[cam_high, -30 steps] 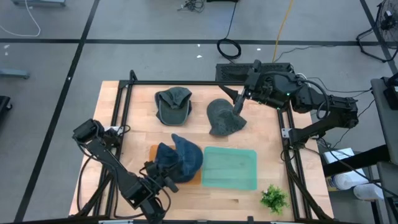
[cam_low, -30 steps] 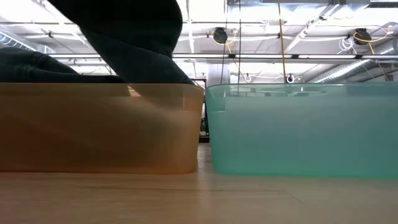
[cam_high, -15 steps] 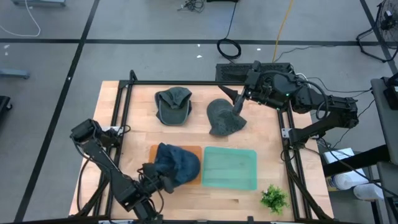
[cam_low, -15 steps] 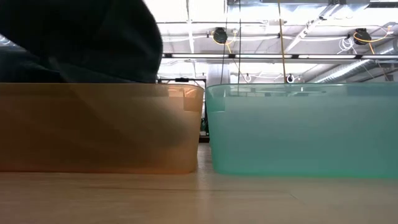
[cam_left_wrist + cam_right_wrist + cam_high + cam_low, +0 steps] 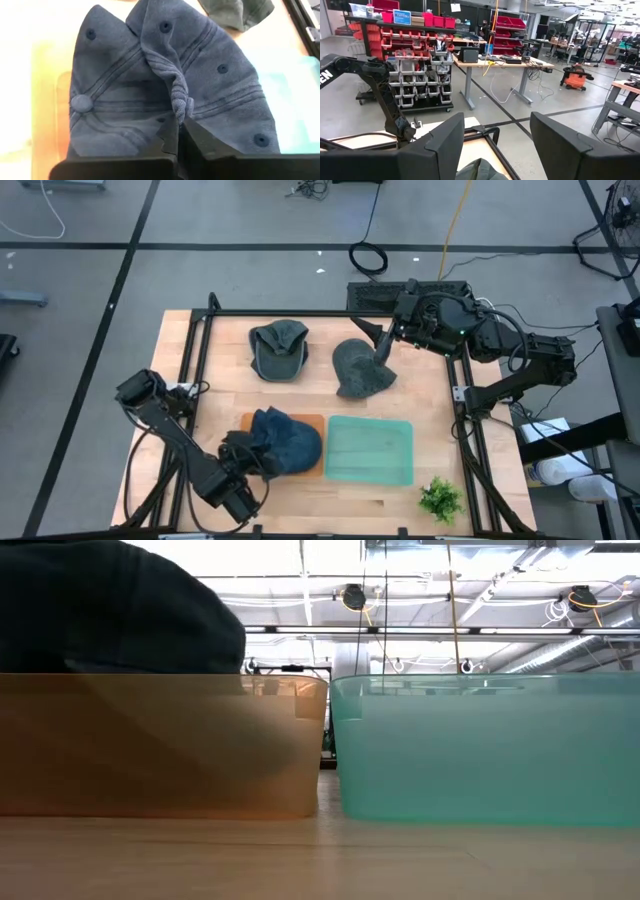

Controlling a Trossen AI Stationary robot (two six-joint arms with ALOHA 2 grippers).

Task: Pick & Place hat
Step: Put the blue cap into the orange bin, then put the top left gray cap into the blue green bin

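On the wooden bench (image 5: 200,395), framed by a black rail, lie three hats, two shallow bins and a small plant. Largest on it is the teal bin (image 5: 370,450), sitting at the near edge just right of centre, with the orange bin (image 5: 313,442) touching its left side; in the low view the two stand side by side, orange bin (image 5: 160,745) and teal bin (image 5: 490,748). A blue hat (image 5: 285,440) lies heaped in the orange bin, covering most of it and bulging above its rim, as the low view shows (image 5: 110,610). In the left wrist view the blue hat (image 5: 170,80) fills the frame, crumpled, with a ridge of fabric gathered up.

The left claw (image 5: 252,457) is at the blue hat's left edge, its fingers pressed together and pinching that ridge of fabric (image 5: 180,107). A grey hat (image 5: 360,368) lies at the far right of the bench, and a dark green hat (image 5: 279,350) lies to its left, apart from it. The right claw (image 5: 381,343) hangs over the grey hat's far right edge, fingers (image 5: 440,145) partly open. A small green plant (image 5: 440,499) sits at the near right corner.
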